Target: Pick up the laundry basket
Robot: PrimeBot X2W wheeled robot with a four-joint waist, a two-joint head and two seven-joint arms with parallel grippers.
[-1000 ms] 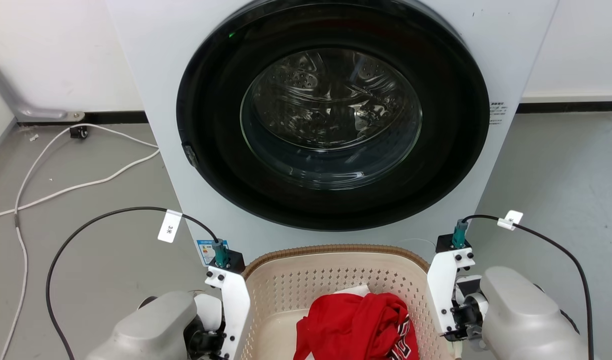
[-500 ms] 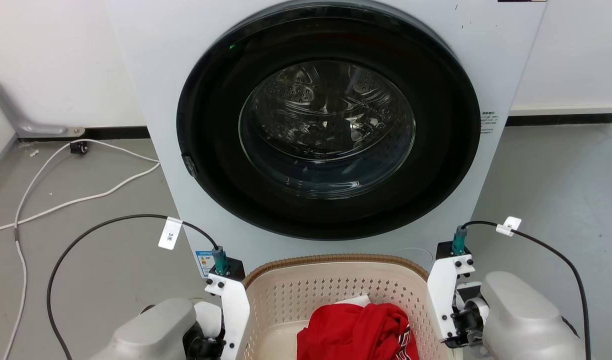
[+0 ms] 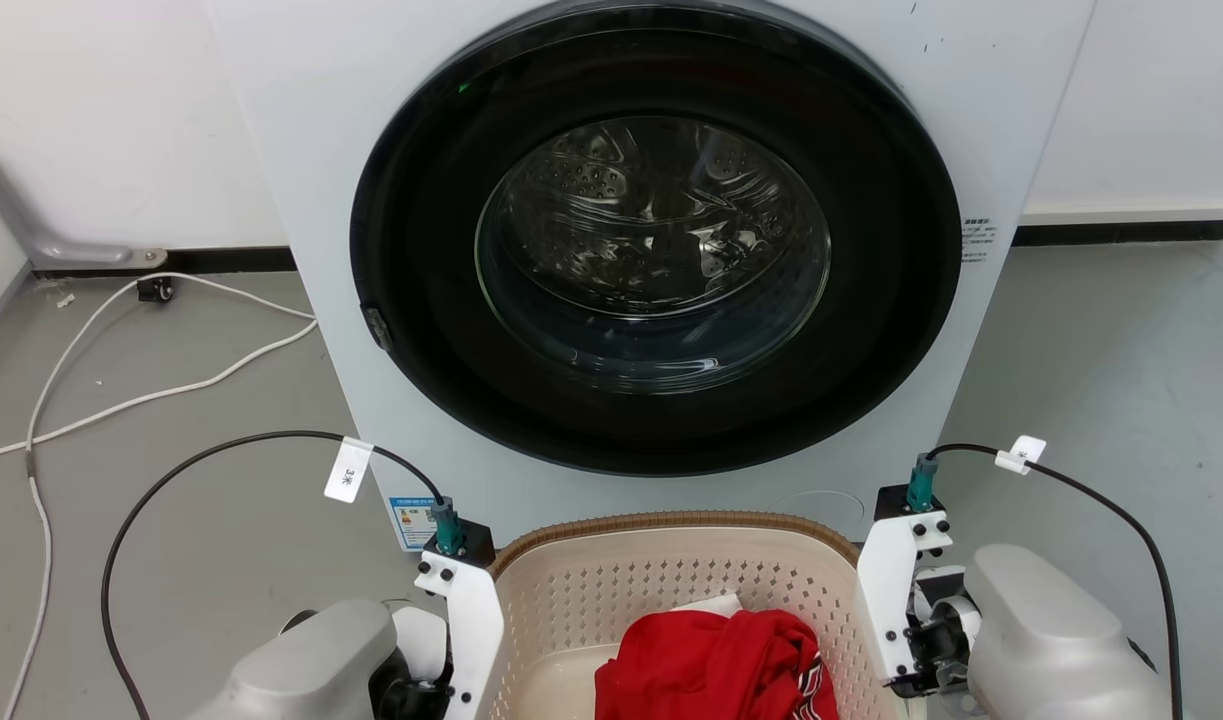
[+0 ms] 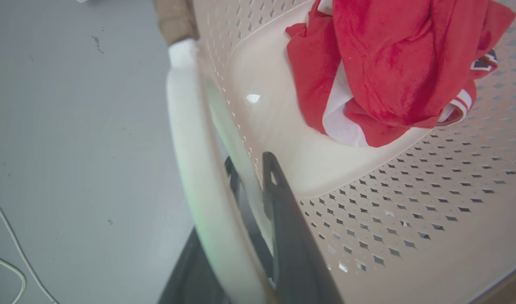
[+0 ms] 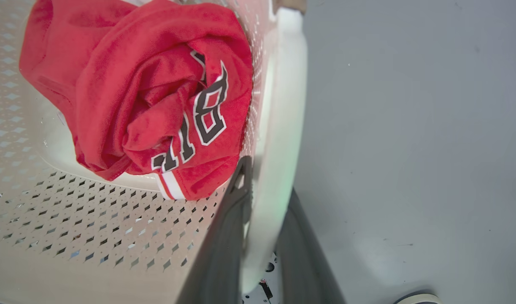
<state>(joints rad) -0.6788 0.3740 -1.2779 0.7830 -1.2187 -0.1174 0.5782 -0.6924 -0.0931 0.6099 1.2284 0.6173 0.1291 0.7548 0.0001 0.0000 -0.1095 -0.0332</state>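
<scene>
Basket (image 3: 671,575), holding a red shirt (image 3: 711,660), just before the washer (image 3: 661,290), between both arms, one white handle toward each. Left gripper (image 4: 249,162): fingers (image 4: 291,236) pinch the left handle (image 4: 186,126), one inside the wall, one outside. Right gripper (image 5: 266,181): the same on the right handle (image 5: 287,84). Neither arm is nearer; the lift likely needs both rising level together
</scene>
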